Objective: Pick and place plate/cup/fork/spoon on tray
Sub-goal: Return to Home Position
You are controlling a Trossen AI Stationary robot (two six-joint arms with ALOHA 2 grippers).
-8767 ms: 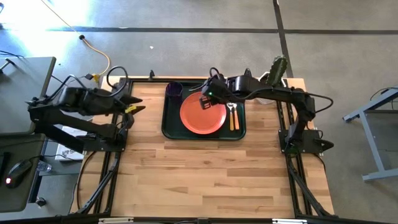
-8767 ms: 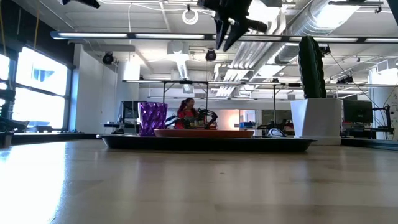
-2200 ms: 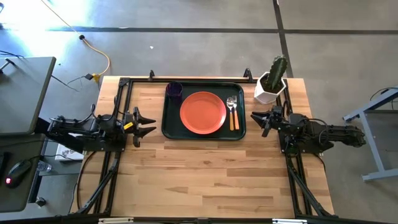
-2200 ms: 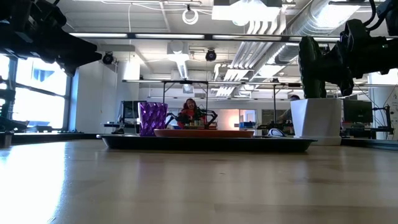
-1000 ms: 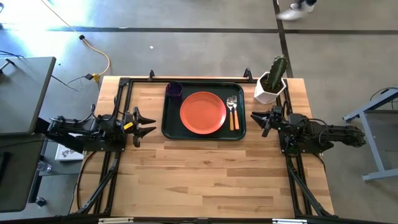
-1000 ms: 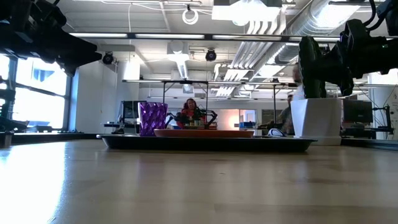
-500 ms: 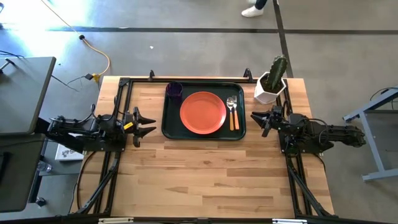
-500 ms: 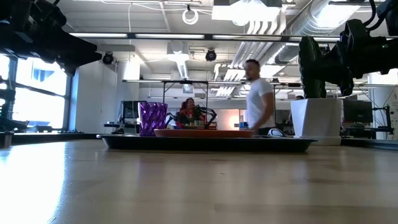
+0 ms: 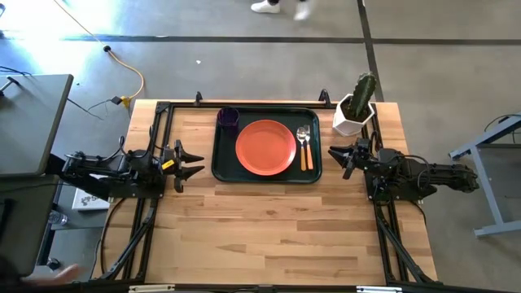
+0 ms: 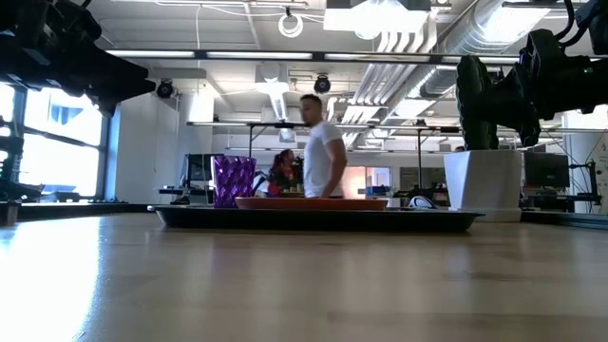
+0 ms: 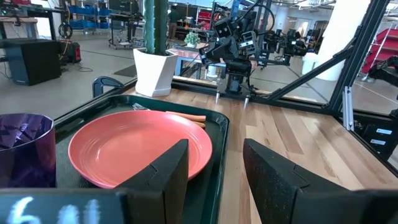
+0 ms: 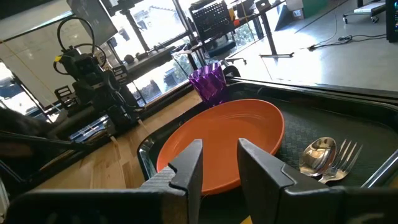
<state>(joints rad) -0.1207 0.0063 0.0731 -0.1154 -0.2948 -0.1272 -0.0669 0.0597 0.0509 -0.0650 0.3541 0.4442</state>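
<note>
Fingers (image 11: 163, 180) of the left gripper (image 9: 194, 159) stand spread with nothing between them, as the left wrist view shows. Those of the right gripper (image 9: 336, 159) are likewise parted and empty in the right wrist view. Both arms lie folded low at the side edges of the desk (image 9: 269, 232), the left arm at the left edge and the right arm at the right edge. Each gripper points inward at the tray (image 9: 221, 167) but is clear of it. The tray sits at the middle of the desk's far edge and carries all four items. The plate (image 9: 265, 147) lies at its centre and the cup (image 9: 228, 118) stands upright in its far-left corner. The spoon (image 12: 316, 155) and fork (image 12: 343, 157) lie side by side along its right-hand strip, the spoon between plate and fork. Judged from this layout, the placing is complete and only the arms' parking is left, which itself looks all but done. A white pot with a cactus (image 9: 352, 112) stands at the desk's far-right corner, just beside the tray and near the right gripper. It is the only obstacle close to either arm. Beyond the desk a person (image 10: 321, 152) is in the room, well apart from the work.
</note>
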